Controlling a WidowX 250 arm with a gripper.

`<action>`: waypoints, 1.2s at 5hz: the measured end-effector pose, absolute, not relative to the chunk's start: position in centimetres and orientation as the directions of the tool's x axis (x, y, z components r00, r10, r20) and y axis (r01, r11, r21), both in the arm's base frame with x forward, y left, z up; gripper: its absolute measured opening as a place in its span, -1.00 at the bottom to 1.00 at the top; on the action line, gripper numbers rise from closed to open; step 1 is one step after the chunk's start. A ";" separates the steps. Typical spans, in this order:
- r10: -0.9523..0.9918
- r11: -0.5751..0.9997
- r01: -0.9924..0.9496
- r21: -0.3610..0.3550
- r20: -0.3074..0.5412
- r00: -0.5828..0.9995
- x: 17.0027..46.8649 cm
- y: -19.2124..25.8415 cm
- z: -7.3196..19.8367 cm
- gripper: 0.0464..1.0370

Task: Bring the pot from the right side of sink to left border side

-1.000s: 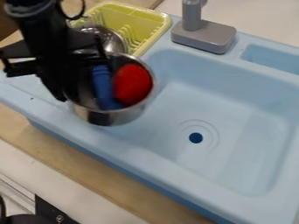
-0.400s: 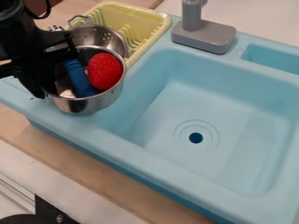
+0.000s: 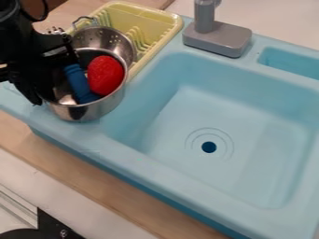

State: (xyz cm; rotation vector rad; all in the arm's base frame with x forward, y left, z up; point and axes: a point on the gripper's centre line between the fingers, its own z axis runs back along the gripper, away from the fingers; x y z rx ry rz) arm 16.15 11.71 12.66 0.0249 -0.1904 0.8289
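At the upper left, my black gripper is at the left side of the metal pot, shut on its wall or handle; the exact contact is hidden behind the gripper. The shiny pot stands upright over the left border of the light blue sink, left of the basin. Inside the pot lie a red object and a blue cylindrical object. I cannot tell whether the pot's bottom touches the border.
A metal colander is right behind the pot, partly in the yellow dish rack. The grey faucet base stands on the sink's back rim. A wooden counter strip runs along the front.
The gripper and pot have moved left from the basin's edge onto the left border, with the red and blue objects still inside. More of the colander is exposed.
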 end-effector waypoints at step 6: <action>0.715 0.693 -0.719 -0.056 0.175 0.676 16.4 10.8 14.2 0.89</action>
